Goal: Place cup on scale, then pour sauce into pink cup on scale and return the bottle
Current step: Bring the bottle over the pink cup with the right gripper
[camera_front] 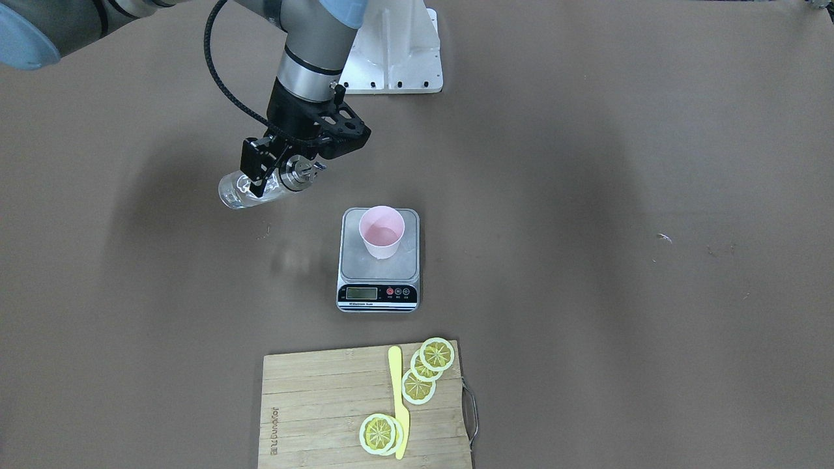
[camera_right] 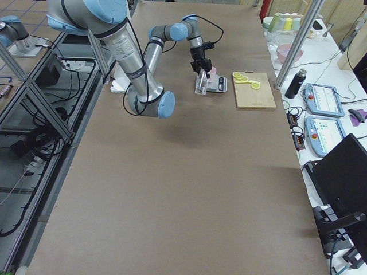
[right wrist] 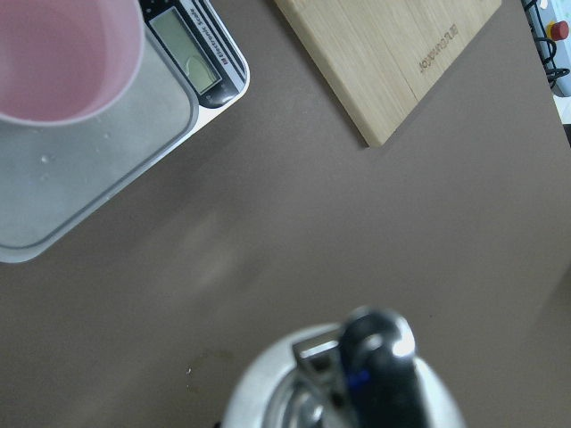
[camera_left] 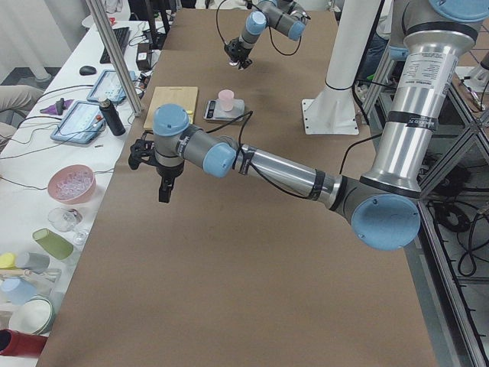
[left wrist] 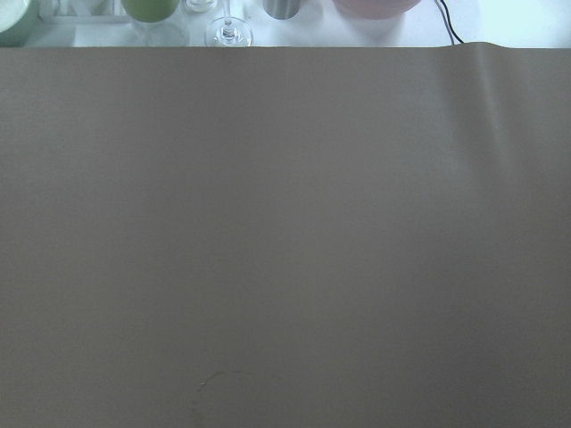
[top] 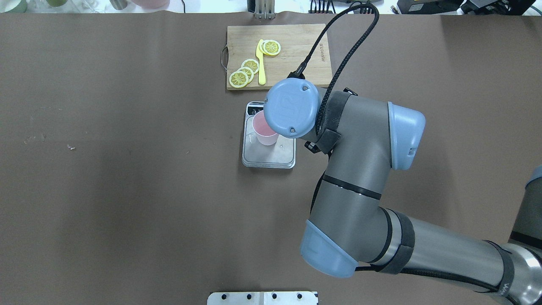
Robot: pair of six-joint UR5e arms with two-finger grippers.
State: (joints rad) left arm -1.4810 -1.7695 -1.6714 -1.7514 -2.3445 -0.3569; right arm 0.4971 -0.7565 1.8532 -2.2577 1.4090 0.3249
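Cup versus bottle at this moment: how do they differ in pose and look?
The cup stands upright on the scale; the bottle is tilted, held in the right gripper off to one side of the scale. The cup is opaque pink and open-topped; the bottle is clear glass with a silver cap. Both are small vessels.

- Overhead view: right arm's wrist [top: 291, 108] hid right gripper [camera_front: 269, 177] & bottle [camera_front: 236, 192] entirely, plus far right part of cup [top: 263, 135] and most of the display end of scale [top: 268, 159].
- Right wrist view: bottle cap blurred, cut by btm edge; cup cut at top-left corner.
- Left gripper [camera_left: 163, 193] showed only in left side view; jaw state unclear.
- Scale readout too small to read.
- Front view: cutting board [camera_front: 326, 404] cut by btm edge.
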